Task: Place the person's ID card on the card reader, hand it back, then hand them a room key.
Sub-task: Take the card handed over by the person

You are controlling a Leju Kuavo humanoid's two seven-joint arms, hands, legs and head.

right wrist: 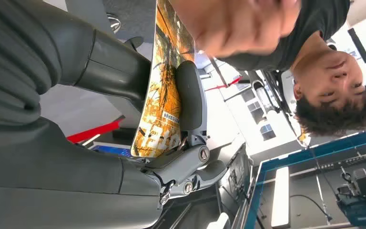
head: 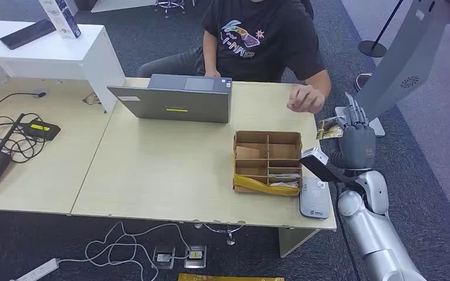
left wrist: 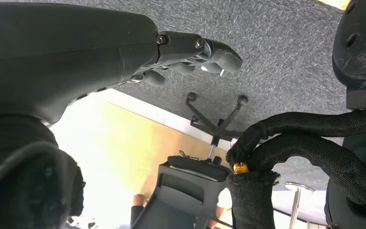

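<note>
Even indoor light keeps the head view sharp with soft shadows, while both wrist views blow out in bright patches and the person's hand (right wrist: 238,26) looks perhaps motion-blurred.

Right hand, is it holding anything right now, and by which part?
Yes. The right hand holds a card with orange print, pinched across its flat faces between thumb and fingers; one end sticks out.

The right arm rises from the head view's five o'clock corner, forearm upright, and the right hand (head: 357,137) pinches a card (head: 329,128) between thumb and fingers, pointing toward twelve o'clock. The left hand (left wrist: 190,55) hangs down, its fingers open, holding nothing.
</note>
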